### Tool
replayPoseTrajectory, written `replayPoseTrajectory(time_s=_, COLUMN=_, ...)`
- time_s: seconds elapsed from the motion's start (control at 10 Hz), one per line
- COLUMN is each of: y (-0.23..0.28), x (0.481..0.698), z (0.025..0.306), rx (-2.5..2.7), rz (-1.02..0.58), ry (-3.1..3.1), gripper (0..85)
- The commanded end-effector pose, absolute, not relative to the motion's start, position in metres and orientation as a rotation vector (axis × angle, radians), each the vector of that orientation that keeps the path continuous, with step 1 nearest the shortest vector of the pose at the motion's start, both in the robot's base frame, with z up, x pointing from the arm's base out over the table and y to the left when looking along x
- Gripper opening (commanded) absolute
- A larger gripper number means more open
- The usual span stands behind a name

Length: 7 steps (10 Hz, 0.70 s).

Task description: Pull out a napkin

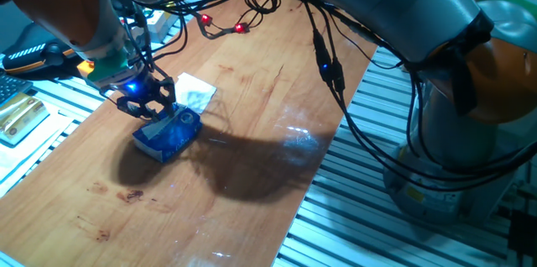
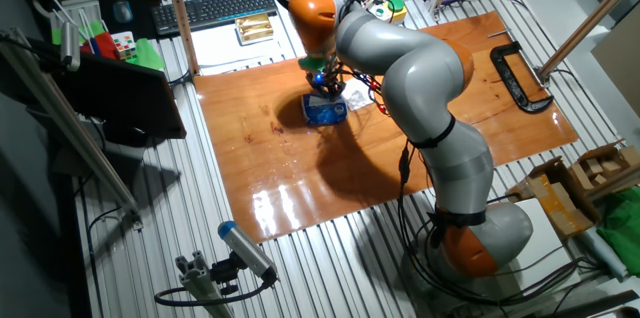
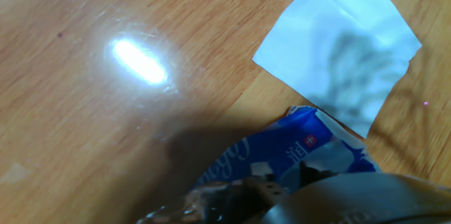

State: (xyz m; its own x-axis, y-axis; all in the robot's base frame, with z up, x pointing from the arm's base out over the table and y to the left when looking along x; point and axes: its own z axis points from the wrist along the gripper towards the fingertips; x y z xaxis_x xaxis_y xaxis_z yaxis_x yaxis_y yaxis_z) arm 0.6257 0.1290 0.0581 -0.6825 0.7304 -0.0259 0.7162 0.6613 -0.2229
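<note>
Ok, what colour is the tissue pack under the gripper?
Blue with white print; the tissue pack shows best in the hand view.

wooden tabletop (image 2: 300, 173), keyboard (image 2: 215, 6), black clamp (image 2: 520, 78)

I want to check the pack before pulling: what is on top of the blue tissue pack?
The gripper sits over the blue tissue pack, covering its opening; no napkin shows there. A flat white tissue lies beside it.
</note>
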Motion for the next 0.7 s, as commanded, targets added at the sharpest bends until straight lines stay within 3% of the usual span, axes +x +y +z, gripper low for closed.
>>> replayPoseTrajectory(time_s=0.0, y=0.129, x=0.626, z=0.058, rx=-1.214, rz=0.326, ry=-2.810, gripper=7.0)
replayPoseTrajectory(time_s=0.1, y=0.129, x=0.626, z=0.058, rx=-1.204, rz=0.318, ry=-2.819, gripper=0.7)
replayPoseTrajectory(time_s=0.6, y=0.127, x=0.629, z=0.073, rx=-1.148, rz=0.311, ry=-2.807, gripper=0.7)
